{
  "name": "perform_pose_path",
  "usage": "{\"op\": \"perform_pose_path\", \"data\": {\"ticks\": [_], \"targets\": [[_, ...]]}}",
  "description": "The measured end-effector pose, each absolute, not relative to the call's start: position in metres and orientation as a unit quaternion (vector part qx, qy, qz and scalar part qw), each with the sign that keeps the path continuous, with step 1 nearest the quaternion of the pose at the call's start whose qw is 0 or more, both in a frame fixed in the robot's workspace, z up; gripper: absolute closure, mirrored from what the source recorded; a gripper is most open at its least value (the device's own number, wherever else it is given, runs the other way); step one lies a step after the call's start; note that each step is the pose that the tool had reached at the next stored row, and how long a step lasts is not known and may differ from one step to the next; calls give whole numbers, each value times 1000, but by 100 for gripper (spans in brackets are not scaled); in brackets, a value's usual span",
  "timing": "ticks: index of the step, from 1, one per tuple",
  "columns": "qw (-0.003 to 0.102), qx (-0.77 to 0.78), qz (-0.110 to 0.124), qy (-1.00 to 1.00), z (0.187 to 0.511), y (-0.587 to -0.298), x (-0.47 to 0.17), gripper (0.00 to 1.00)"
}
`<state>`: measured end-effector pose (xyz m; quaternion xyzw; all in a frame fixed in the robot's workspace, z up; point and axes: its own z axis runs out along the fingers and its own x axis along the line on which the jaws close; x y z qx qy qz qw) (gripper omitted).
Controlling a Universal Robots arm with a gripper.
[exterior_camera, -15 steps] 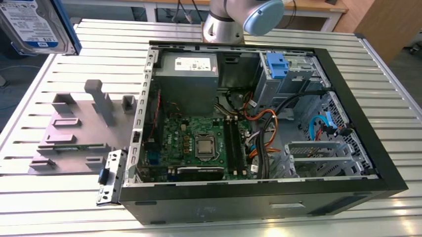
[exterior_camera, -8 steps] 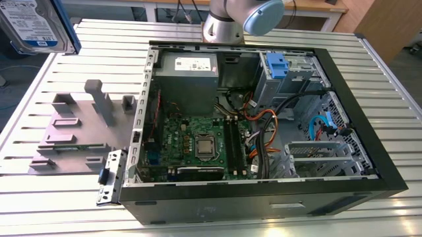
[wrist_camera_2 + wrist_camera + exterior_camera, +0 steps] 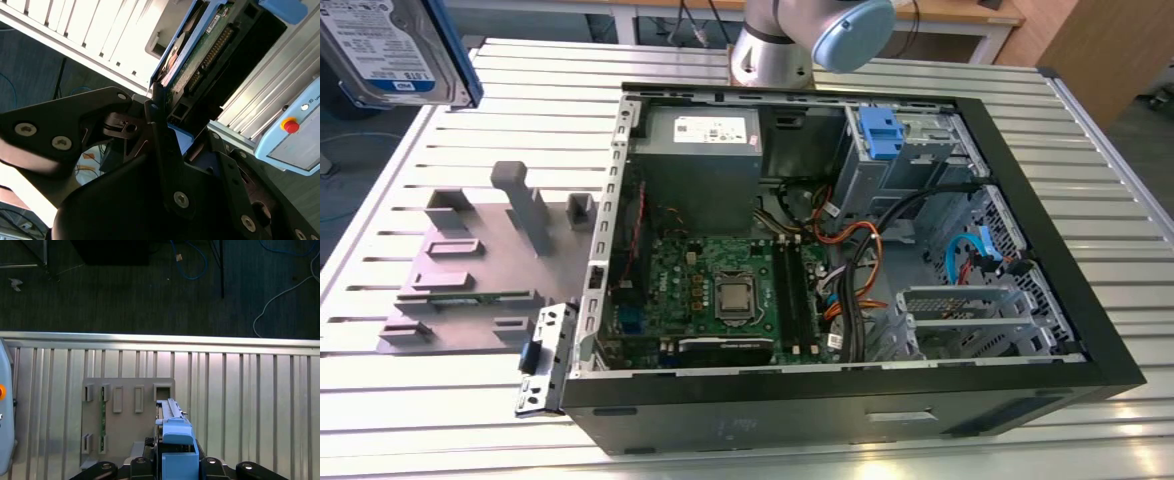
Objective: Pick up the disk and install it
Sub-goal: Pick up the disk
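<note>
step: disk picked up, install not yet done | gripper [image 3: 175,464] clamped tight on the disk [image 3: 394,50] by its blue carrier | disk aloft over the desk [image 3: 454,410] edge, at the exterior view's left, above the grey fixture [image 3: 467,280] | drive bay [image 3: 907,150] in open case [image 3: 854,405] well apart; the disk likely needs squaring to it

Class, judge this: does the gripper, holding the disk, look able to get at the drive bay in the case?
Probably yes: the gripper holds the disk clear of the case, whose open side leaves the drive bay uncovered; cables lie beside it.
</note>
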<state>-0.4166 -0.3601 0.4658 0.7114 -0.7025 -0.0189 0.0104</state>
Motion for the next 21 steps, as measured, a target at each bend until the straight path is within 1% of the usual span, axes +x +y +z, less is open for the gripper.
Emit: {"op": "perform_pose_path", "data": {"ticks": [21], "targets": [[11, 711, -19, -702, 472, -360, -417, 64]]}}
